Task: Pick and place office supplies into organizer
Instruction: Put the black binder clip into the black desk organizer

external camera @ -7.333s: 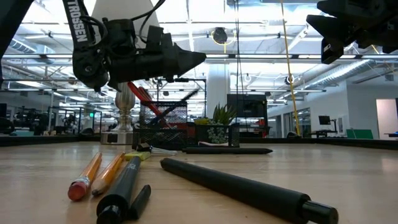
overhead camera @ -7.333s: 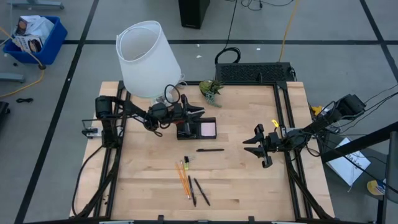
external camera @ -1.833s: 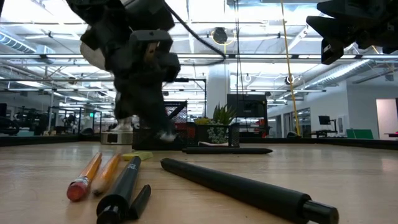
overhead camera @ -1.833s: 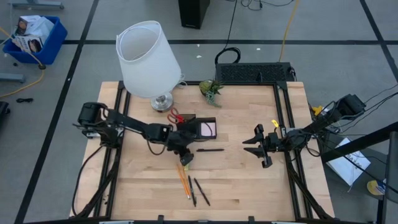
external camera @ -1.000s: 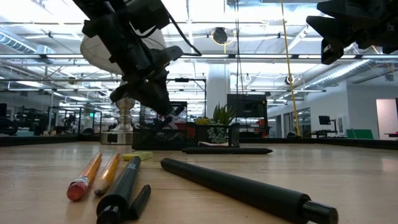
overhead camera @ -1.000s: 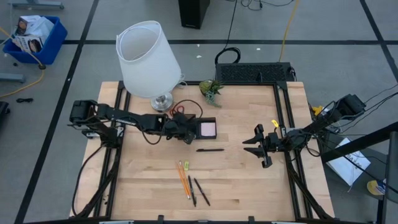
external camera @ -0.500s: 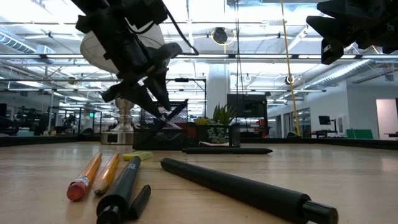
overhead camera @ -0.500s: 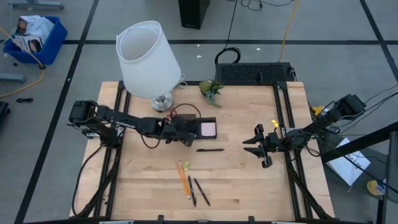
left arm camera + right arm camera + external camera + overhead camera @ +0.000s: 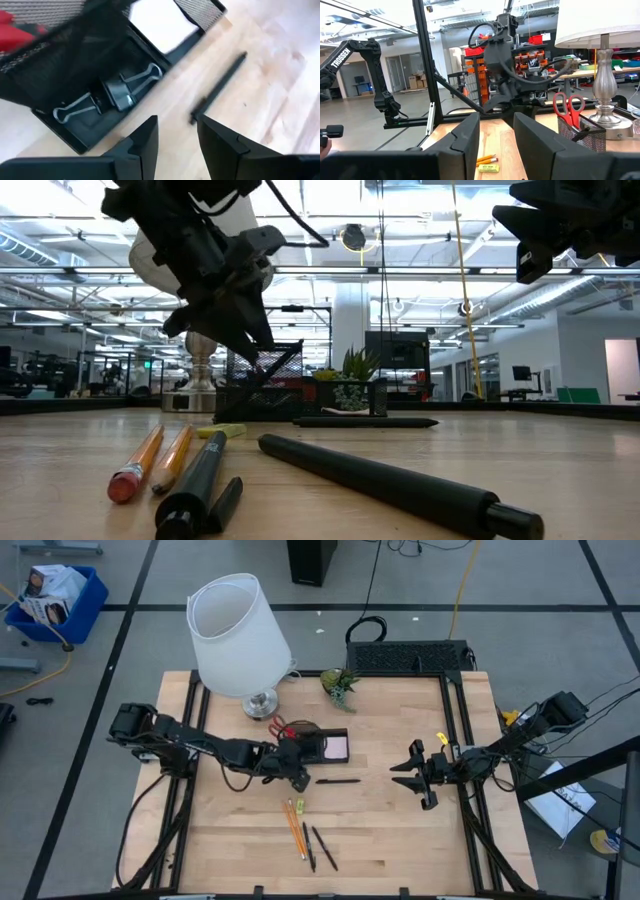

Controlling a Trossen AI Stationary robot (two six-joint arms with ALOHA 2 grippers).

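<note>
The black organizer (image 9: 318,746) stands mid-table, with a pink sticky-note pad (image 9: 336,747) in it and red-handled scissors (image 9: 568,107) upright in its mesh cup. One black clip lies in its low front compartment. My left gripper (image 9: 177,131) hangs open just near of the organizer (image 9: 75,135), over bare wood, with nothing between its fingers. One black pen (image 9: 338,781) lies on the table beside it. Two orange pencils (image 9: 295,825) and two more black pens (image 9: 318,846) lie nearer the front edge. My right gripper (image 9: 400,774) waits open at the right.
A lamp with a large white shade (image 9: 238,635) stands at the far left, its base (image 9: 262,703) close behind the organizer. A small green plant (image 9: 340,682) and a black wire rack (image 9: 408,657) sit at the far edge. A small yellow item (image 9: 299,806) lies by the pencils.
My left gripper has opened above the organizer's front compartment and then swung toward the table's near edge, coming off the organizer to stand over the wood by the single pen. The clip stays in the compartment.
</note>
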